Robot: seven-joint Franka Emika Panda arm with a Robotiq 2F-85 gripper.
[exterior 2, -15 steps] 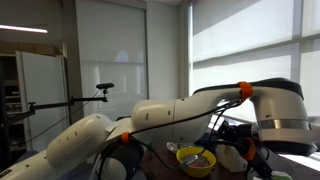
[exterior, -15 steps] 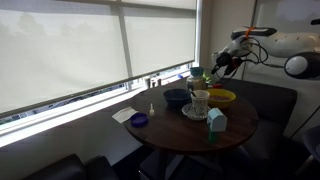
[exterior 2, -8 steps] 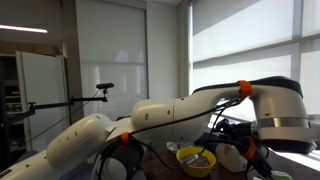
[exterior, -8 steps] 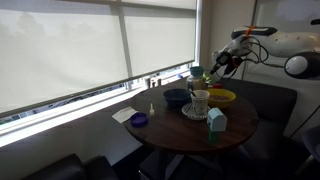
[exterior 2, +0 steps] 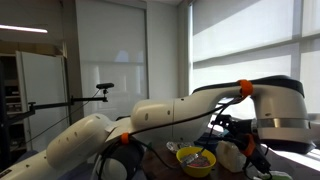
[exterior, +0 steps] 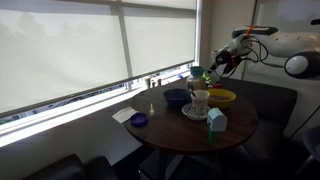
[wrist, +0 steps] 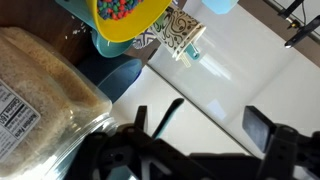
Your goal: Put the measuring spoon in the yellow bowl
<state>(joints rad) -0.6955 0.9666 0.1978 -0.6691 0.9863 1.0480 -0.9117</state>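
The yellow bowl (exterior: 222, 97) (wrist: 130, 15) is sitting on the round dark table (exterior: 240, 126), near the dark blue bowl (exterior: 176, 96) and a patterned cup (exterior: 200, 102). In the wrist view, coloured beads are showing inside it. The gripper (exterior: 222, 68) is hovering over the table close to the bowl, its jaws standing apart. A thin dark stick (wrist: 171, 114) is showing between the fingers; whether this is the measuring spoon cannot be told.

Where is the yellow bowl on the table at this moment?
In an exterior view the yellow bowl sits on the round table, just right of the dark blue bowl and behind the patterned cup.
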